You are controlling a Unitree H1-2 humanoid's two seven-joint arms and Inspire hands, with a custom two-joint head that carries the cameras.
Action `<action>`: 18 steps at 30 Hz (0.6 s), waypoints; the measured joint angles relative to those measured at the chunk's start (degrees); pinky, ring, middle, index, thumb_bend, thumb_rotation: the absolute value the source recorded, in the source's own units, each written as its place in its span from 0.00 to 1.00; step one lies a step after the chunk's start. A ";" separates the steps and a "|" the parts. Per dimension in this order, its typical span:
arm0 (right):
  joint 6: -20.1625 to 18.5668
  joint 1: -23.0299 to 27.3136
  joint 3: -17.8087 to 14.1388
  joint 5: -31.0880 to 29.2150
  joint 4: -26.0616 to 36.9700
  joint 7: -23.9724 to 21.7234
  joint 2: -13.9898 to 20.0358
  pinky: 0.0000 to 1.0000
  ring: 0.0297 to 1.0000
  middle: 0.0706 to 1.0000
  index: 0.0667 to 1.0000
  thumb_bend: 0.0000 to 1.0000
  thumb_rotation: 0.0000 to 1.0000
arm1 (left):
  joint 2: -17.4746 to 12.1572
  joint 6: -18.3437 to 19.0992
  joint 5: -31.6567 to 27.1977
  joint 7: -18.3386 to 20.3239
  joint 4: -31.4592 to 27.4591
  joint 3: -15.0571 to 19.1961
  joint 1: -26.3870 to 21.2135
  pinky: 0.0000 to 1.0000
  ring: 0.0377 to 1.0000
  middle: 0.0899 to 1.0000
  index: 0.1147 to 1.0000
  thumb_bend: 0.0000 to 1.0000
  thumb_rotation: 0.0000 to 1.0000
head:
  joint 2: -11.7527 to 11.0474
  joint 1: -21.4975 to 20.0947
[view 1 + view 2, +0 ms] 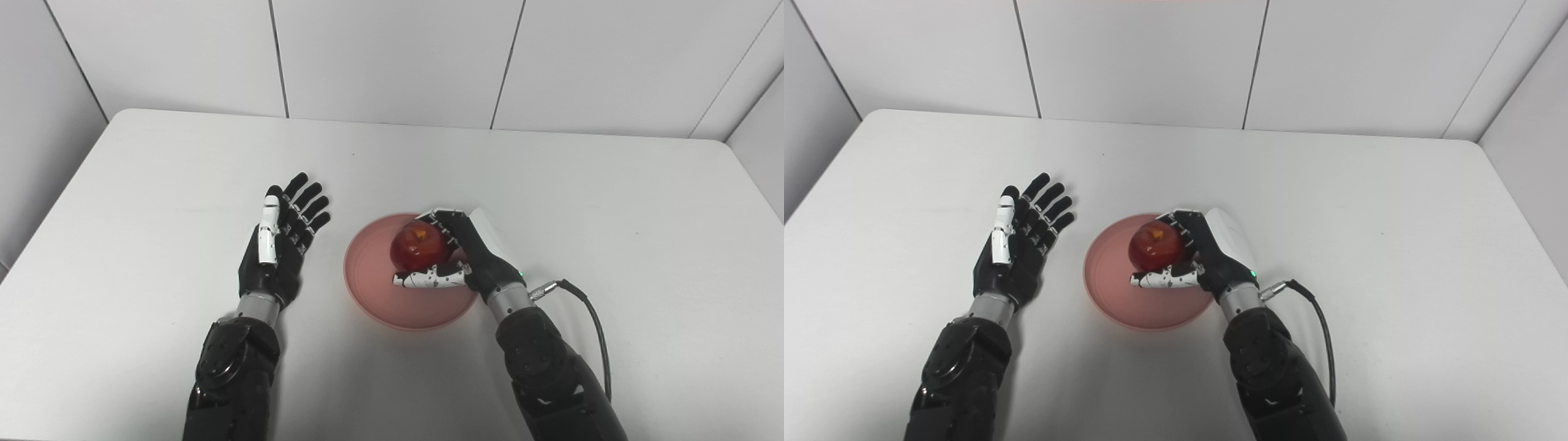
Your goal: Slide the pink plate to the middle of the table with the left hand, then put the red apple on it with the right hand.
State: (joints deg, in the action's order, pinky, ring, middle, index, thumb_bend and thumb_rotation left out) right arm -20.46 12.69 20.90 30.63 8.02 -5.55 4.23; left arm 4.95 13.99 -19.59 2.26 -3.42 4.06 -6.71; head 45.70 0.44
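Risk lies in the release: the right hand (pixel 456 254) grips the red apple (pixel 418 245) over the pink plate (pixel 373 288) mid-tabletop, and opening unevenly could roll it off, while the left hand (pixel 278 245) rests empty, fingers spread.

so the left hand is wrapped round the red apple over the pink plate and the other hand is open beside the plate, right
Not quite: it is the right hand that is wrapped round the red apple over the pink plate. The left hand is the open one, lying beside the plate with its fingers spread. The left eye view shows this; the rest of your statement holds.
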 measured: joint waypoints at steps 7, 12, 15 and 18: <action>1.61 0.01 1.26 0.92 -0.86 0.21 0.01 0.37 0.43 0.47 0.45 0.51 0.13 | 0.01 0.00 0.00 -0.02 0.00 0.17 0.00 0.87 0.86 0.85 0.84 0.43 1.00 | -0.18 0.26; 2.40 0.02 2.01 1.65 -1.24 0.28 0.01 0.34 0.41 0.46 0.45 0.51 0.13 | 0.01 0.00 0.02 -0.03 -0.01 0.19 0.00 0.87 0.86 0.86 0.84 0.43 1.00 | -0.44 0.53; 2.77 0.02 2.60 2.14 -1.33 0.27 0.01 0.32 0.39 0.45 0.45 0.51 0.13 | 0.01 0.00 0.07 -0.05 -0.01 0.19 0.00 0.87 0.86 0.85 0.84 0.43 1.00 | -0.53 0.61; 2.91 0.02 3.10 2.44 -1.45 0.28 0.00 0.30 0.37 0.44 0.45 0.51 0.13 | 0.03 0.00 0.07 -0.07 -0.01 0.20 0.00 0.87 0.86 0.85 0.84 0.43 1.00 | -0.61 0.53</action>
State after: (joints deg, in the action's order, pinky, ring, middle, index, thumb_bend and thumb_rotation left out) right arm -17.55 12.70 23.99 33.07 6.57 -5.28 4.22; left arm 4.98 13.99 -19.52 2.19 -3.43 4.26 -6.71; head 45.09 0.97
